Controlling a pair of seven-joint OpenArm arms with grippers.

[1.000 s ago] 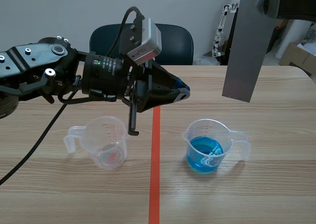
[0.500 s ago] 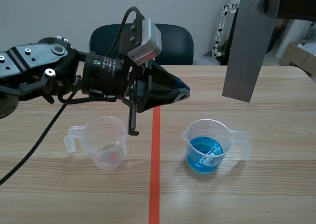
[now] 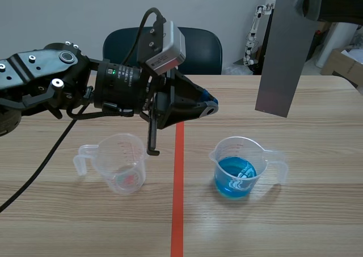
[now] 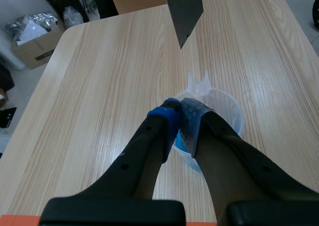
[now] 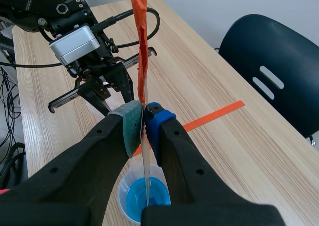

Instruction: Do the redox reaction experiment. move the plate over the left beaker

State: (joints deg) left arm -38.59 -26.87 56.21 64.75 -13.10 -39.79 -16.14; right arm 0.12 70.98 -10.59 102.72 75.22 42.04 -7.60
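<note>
your plate [image 3: 283,58], a flat grey sheet, hangs on edge and slightly tilted from the right hand [image 3: 307,5] at the far right. its lower edge is high above the tabletop [image 3: 317,211], nearer the right beaker [image 3: 241,166] of blue liquid than the clear left beaker [image 3: 122,163]. your left hand [image 3: 209,106] hovers, fingers together, above the orange-red tape line [image 3: 177,211], just past the left beaker. a dark chair [image 3: 204,53] stands behind.

Your left arm [image 3: 51,84] was matte black and studded with silver screws [image 3: 67,57], with a small green light [image 3: 113,72] at the wrist. A grey boxy camera [image 3: 167,46] sat on it, and a black cable [image 3: 42,160] trailed from it. Its thick black fingers [image 4: 144,151] ended in dotted pads [image 4: 192,117], one blue and one grey-green. Your right arm [image 3: 334,4] was black too.
</note>
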